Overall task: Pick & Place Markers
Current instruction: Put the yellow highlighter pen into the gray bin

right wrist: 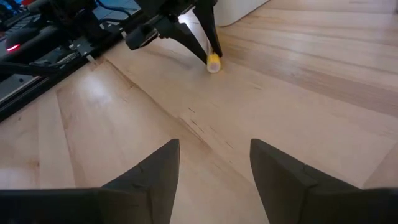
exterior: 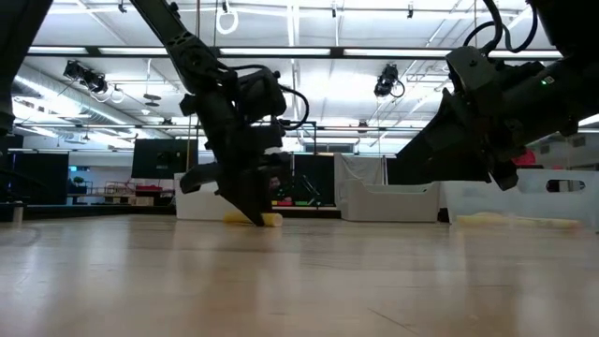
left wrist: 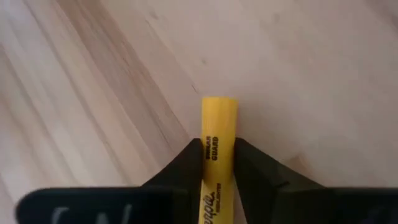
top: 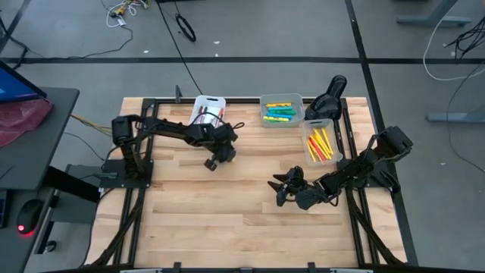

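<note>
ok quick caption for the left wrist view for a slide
Left gripper with its dark fingers on either side of a yellow cylindrical plastic highlighter lying on the pale wooden table.

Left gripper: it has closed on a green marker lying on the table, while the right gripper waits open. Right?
Not quite. The marker between the left gripper's fingers is yellow, not green, as the left wrist view shows. It lies on the table, and the right gripper waits open.
</note>
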`<state>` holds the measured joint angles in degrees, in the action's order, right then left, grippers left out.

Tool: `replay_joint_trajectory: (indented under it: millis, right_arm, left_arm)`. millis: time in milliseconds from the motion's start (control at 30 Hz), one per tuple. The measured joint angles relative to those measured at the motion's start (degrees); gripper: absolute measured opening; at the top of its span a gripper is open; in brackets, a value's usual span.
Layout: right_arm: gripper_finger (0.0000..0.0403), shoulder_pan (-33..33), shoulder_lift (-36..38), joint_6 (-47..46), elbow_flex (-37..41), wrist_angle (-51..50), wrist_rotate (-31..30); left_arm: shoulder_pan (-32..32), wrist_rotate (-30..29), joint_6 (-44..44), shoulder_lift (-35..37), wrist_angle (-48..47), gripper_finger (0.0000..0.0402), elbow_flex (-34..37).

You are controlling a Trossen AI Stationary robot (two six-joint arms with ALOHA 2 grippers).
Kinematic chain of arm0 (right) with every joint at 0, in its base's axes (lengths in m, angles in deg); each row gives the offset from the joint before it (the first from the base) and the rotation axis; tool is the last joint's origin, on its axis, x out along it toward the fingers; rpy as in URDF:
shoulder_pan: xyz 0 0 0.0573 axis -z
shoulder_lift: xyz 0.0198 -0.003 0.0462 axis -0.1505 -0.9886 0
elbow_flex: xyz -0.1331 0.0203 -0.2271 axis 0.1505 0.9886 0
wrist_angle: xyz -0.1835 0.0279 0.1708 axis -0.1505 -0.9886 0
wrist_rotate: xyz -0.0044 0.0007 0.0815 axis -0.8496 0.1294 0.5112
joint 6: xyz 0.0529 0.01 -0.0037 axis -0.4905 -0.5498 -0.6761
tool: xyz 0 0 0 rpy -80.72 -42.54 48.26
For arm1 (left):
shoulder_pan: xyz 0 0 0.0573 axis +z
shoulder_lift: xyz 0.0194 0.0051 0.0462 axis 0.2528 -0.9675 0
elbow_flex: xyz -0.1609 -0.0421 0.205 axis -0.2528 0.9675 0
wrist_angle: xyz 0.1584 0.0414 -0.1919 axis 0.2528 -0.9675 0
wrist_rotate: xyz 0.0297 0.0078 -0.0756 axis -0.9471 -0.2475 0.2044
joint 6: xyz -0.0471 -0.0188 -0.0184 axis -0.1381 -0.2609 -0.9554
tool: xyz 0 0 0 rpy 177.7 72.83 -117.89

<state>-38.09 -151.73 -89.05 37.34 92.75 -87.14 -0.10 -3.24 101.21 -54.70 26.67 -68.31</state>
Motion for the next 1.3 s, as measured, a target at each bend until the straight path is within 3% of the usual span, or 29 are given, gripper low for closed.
replay_joint_trajectory:
  millis: [167, 367, 500, 800, 933, 1033, 1133, 1300]
  right_arm:
    - [0.0199, 0.0, 0.0, 0.9, 0.0, 0.0, 1.1]
    - [0.0199, -0.2, 0.0, 0.9, 0.0, -1.0, 8.7]
    - [0.0199, -1.2, 0.0, 1.9, 0.0, -1.5, 8.5]
    - [0.0199, -2.5, -1.0, 6.8, 0.0, -0.2, 4.3]
    - [0.0199, -2.5, -4.5, 16.0, 0.0, 9.4, 1.8]
    - [0.0199, -1.9, -7.9, 25.7, -0.1, 22.2, -0.6]
    - [0.0199, -1.3, -10.3, 35.8, -1.7, 31.7, -3.7]
    - [0.0199, -0.9, -10.2, 49.4, -6.5, 33.5, -4.7]
  left_arm:
    - [-1.6, 4.1, -3.6, -0.3, 5.0, 0.0068, 0.1]
    - [-4.7, 12.2, -12.5, -0.2, 11.4, 0.0065, 0.1]
    - [-7.6, 13.1, -17.5, -0.2, 17.3, 0.0065, 0.1]
    - [-12.7, 13.2, -31.4, -0.1, 45.5, 0.0065, 0.1]
    - [-14.4, 13.8, -37.1, 0.0, 58.9, 0.0065, 0.0]
    - [-15.8, 13.9, -39.7, 0.0, 65.4, 0.0065, 0.0]
    - [-17.1, 13.9, -41.6, 0.0, 68.7, 0.0065, 0.0]
    - [-18.8, 13.2, -41.7, 0.1, 69.0, 0.0065, 0.0]
